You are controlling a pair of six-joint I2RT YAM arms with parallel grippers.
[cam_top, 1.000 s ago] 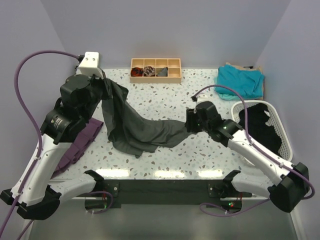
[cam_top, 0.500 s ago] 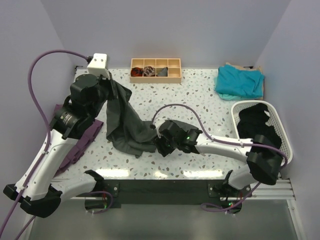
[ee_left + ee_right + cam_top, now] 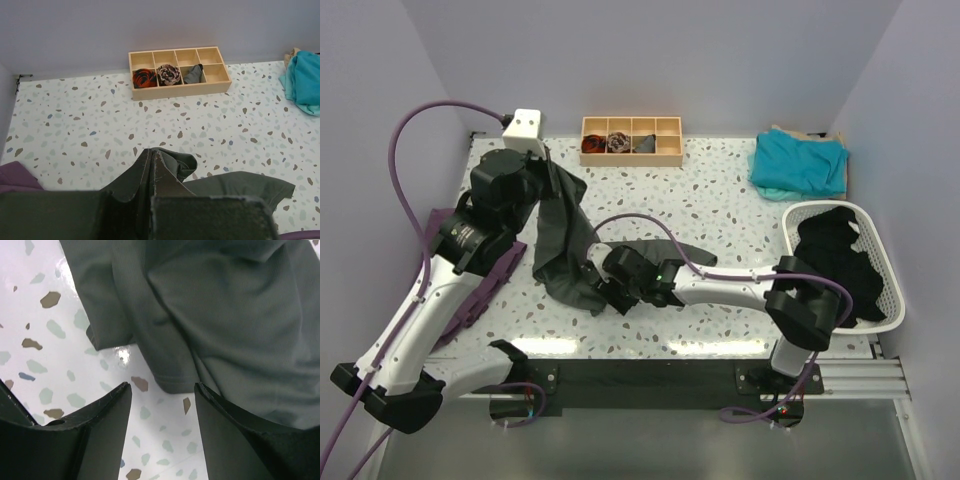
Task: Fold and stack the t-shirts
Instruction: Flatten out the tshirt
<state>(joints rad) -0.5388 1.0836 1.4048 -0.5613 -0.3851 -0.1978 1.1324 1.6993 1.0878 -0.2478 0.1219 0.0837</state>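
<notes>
Charcoal t-shirt (image 3: pixel 563 240): it hung in a long drape from the left gripper down to the speckled table (image 3: pixel 720 205), and its lower part lay heaped left of centre near the front edge.
Left gripper (image 3: pixel 152 165): clamped tight on a pinch of the charcoal cloth, raised over the back-left part of the table.
Right gripper (image 3: pixel 162 386): fingers partly open with nothing between them, low over the shirt's hem where it lay on the table.
Top view alone: it gave the whole drape and the right arm stretched across to the left half. It also showed the white basket (image 3: pixel 886 270) of black cloth (image 3: pixel 830 250) at the right and the purple cloth (image 3: pixel 485 275) under the left arm.
Left wrist view alone: there was the pinch itself, folds bunched at the closed fingertips.
Right wrist view alone: the stitched hem showed sharp against the table, right at the gap.
Teal t-shirt (image 3: pixel 802 163): folded in the far right corner, well apart from the charcoal one.
Wooden tray (image 3: pixel 668 158): against the back wall, with small bundles in three adjoining compartments.
</notes>
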